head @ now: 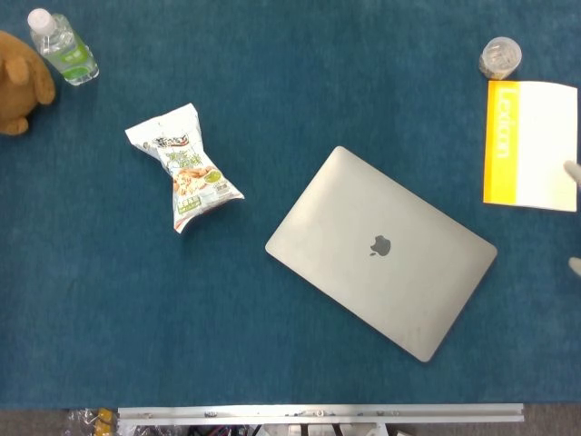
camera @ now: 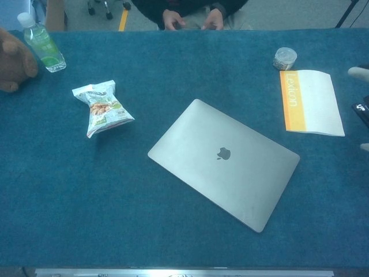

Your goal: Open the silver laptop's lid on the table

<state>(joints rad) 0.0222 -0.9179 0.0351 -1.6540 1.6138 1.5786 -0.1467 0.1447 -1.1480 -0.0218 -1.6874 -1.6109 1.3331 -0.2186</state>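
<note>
At the 3 o'clock edge, only pale fingertips (head: 572, 171) of the right hand (camera: 358, 73) show; its grip cannot be judged. A brown plush toy (head: 20, 84) is cut off at 10 o'clock. A dark object (camera: 362, 111) is cropped at 3 o'clock.

Blue table (head: 272, 73) — closed silver laptop (head: 381, 252), snack bag (head: 185, 166), bottle (head: 62, 46), book (head: 531, 145).

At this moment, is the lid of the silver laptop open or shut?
Shut. The silver laptop lies flat on the table, logo facing up, no screen or keyboard showing.
</note>
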